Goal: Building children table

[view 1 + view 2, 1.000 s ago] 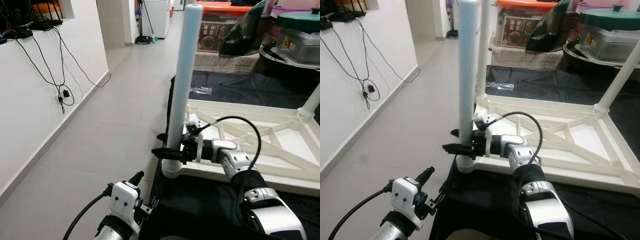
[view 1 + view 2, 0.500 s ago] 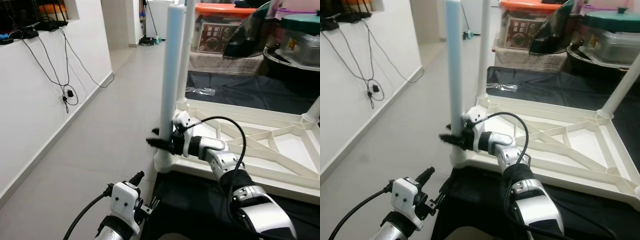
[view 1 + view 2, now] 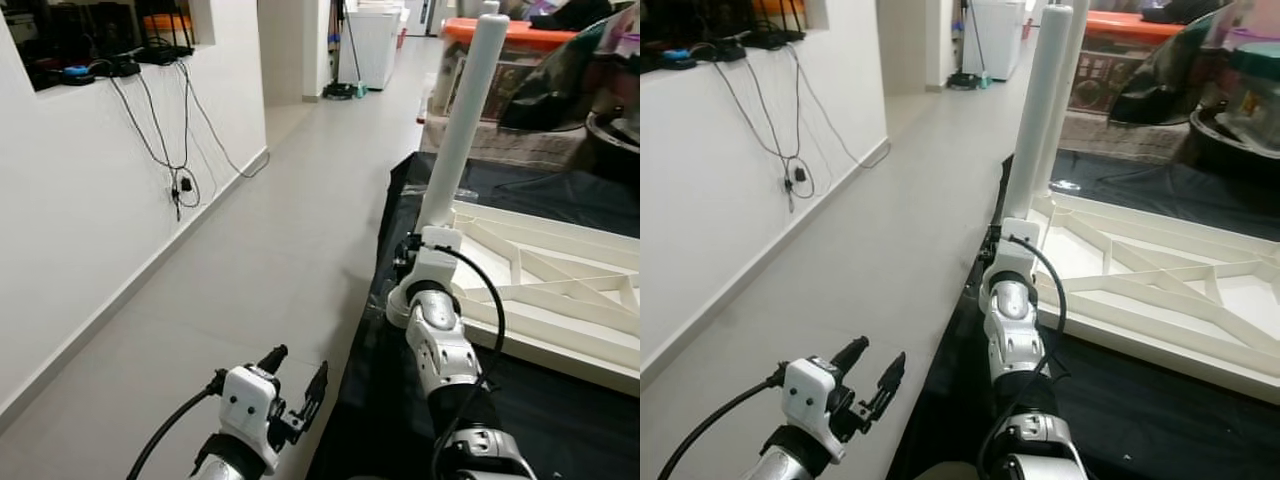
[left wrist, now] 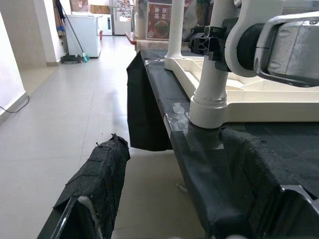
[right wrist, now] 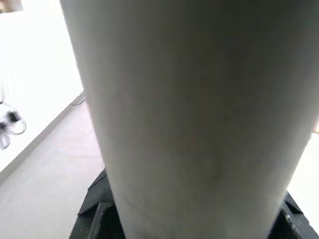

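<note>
A white table leg (image 3: 455, 130) stands in the corner socket of the upside-down white table top (image 3: 560, 300), which lies on a black cloth. My right gripper (image 3: 408, 262) is low on this leg, just above the socket, with its black fingers (image 5: 94, 219) on either side and shut on it. The leg (image 5: 199, 99) shows very close in the right wrist view. My left gripper (image 3: 295, 375) hangs open low over the floor, left of the cloth's edge. Its padded fingers (image 4: 94, 184) point toward the socket (image 4: 209, 99).
The black cloth (image 3: 560, 420) hangs over the edge of a low surface. A white wall with dangling cables (image 3: 180, 180) runs along the left of a grey tiled floor (image 3: 280, 250). Storage boxes (image 3: 520, 60) stand behind the table top. Another leg (image 4: 174, 30) rises farther back.
The camera has swung, so the scene has shifted. My right wrist has come round from the side of the leg to its near side, still holding it low. The left gripper's fingers show spread.
</note>
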You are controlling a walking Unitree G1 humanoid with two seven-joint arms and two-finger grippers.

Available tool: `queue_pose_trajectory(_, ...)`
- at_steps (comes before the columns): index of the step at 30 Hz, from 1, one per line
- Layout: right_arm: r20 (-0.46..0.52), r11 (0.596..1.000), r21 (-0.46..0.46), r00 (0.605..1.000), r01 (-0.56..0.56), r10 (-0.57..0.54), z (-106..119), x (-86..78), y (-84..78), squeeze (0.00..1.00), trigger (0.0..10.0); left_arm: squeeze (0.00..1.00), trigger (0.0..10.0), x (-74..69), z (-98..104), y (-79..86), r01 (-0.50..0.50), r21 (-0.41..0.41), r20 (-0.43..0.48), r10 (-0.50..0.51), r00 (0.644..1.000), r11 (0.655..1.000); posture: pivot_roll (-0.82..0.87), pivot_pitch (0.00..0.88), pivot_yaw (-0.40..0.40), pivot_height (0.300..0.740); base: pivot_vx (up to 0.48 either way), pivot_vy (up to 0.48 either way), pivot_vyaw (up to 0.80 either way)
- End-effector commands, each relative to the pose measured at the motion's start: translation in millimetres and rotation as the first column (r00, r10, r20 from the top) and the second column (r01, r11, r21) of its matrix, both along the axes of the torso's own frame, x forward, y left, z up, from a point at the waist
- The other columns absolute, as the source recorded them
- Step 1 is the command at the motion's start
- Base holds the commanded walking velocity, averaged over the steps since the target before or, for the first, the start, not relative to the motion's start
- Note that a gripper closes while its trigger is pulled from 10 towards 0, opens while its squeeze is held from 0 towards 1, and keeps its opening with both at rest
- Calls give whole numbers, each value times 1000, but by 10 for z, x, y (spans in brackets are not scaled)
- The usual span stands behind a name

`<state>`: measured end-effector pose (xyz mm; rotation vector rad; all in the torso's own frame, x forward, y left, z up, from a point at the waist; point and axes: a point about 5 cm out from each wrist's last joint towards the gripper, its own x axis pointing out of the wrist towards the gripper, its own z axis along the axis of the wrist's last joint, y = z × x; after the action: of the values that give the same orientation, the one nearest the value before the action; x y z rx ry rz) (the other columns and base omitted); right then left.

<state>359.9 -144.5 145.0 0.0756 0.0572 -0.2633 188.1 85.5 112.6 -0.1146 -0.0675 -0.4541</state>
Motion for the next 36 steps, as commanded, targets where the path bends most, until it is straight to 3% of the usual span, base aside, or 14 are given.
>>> queue_pose_trajectory(1,-81,997,42,994,72,-69,-162,-37,-112,0,0,0,10000,-12,-33,4,3,-2,-16,-3,1000,1000,47,0,-33,740,0,0,0)
queue_pose_trajectory(2,-63,999,39,998,31,-28,-135,-5,-74,0,10000,0,10000,-13,-33,4,3,-3,-16,-3,1000,1000,47,0,-33,740,0,0,0)
queue_pose_trajectory(3,-63,999,39,998,31,-28,-135,-5,-74,0,10000,0,10000,-13,-33,4,3,-3,-16,-3,1000,1000,47,0,-33,740,0,0,0)
queue_pose_trajectory(4,-7,997,66,999,-36,37,-73,27,-3,682,10000,0,10000,-13,-33,3,3,-3,-17,-3,1000,1000,47,0,-33,740,0,0,0)
queue_pose_trajectory(7,82,990,91,991,-110,103,33,45,89,1000,10000,0,10000,-16,-34,2,3,-3,-17,-3,1000,1000,48,0,-33,740,0,0,0)
queue_pose_trajectory(10,143,986,86,981,-145,132,146,58,115,1000,10000,0,10000,-17,-36,1,2,-4,-18,-3,1000,1000,48,0,-33,740,0,0,0)
queue_pose_trajectory(11,176,979,87,970,-187,169,217,93,99,271,10000,0,10000,-15,-34,1,2,-5,-18,-2,1000,1000,46,0,-33,740,0,0,0)
queue_pose_trajectory(12,196,973,87,961,-215,195,261,117,84,0,10000,0,10000,-14,-32,1,2,-5,-18,-2,1000,1000,46,0,-33,740,0,0,0)
queue_pose_trajectory(15,239,932,104,918,-347,316,343,169,91,0,10000,0,10000,-10,-29,1,2,-5,-18,-2,1000,1000,45,0,-33,740,0,0,0)
queue_pose_trajectory(22,280,616,187,642,-765,713,370,164,175,0,10000,0,10000,1,-20,0,2,-7,-16,-2,1000,1000,43,0,-30,740,0,0,0)
queue_pose_trajectory(23,256,459,173,490,-872,834,332,87,200,0,10000,0,10000,4,-19,-1,2,-7,-15,-3,1000,1000,44,0,-32,740,0,0,0)
queue_pose_trajectory(27,238,341,174,376,-924,896,300,23,210,0,10000,0,10000,6,-17,-2,3,-7,-15,-3,1000,1000,44,0,-32,740,0,0,0)
queue_pose_trajectory(30,151,54,163,79,-985,985,209,-122,259,0,10000,0,10000,8,-15,-4,2,-5,-13,-2,1000,1000,55,0,-37,740,0,0,0)
queue_pose_trajectory(36,111,-187,176,-170,-966,979,166,-193,446,0,10000,0,10000,6,-19,4,-3,-6,-16,3,1000,1000,59,0,-37,740,0,0,0)
